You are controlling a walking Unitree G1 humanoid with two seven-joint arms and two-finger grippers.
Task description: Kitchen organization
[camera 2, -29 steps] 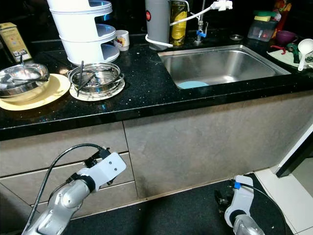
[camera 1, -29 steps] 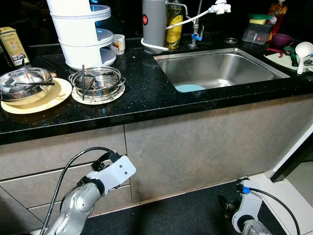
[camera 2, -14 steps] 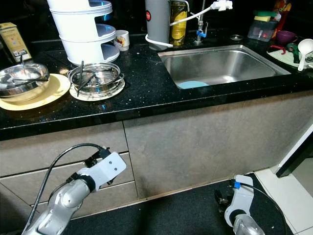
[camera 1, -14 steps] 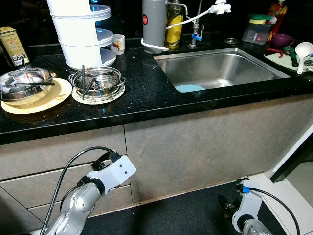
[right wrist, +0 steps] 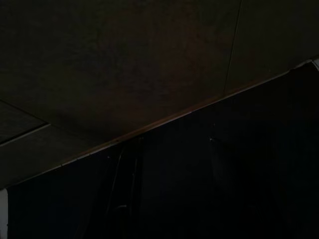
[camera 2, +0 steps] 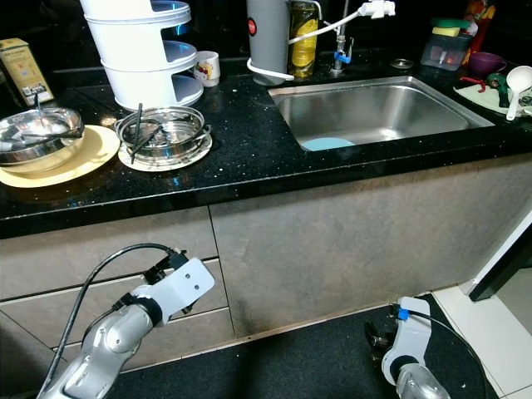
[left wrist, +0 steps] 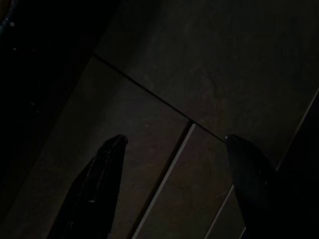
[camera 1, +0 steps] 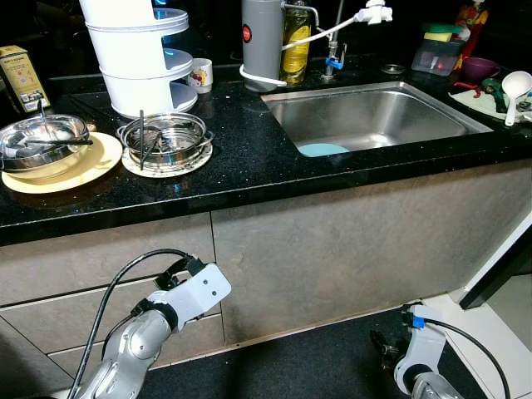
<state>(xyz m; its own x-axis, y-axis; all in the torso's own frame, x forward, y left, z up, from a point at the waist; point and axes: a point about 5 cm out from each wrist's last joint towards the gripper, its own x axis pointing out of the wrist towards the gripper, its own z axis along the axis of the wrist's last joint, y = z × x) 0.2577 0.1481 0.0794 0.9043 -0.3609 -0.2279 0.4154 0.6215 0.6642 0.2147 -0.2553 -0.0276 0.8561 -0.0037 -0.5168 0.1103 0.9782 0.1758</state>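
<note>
Black granite countertop (camera 1: 249,158) carries steel bowls (camera 1: 164,139) on plates, left of the stainless sink (camera 1: 374,116). Grey cabinet fronts (camera 1: 349,241) drop to dark floor. Left gripper (left wrist: 172,191) hangs spread wide; right gripper (right wrist: 167,169) parted.

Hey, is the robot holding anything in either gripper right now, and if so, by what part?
Nothing is held. The left gripper is open with only cabinet front between its fingers, and the right gripper is open over the dark floor.
</note>
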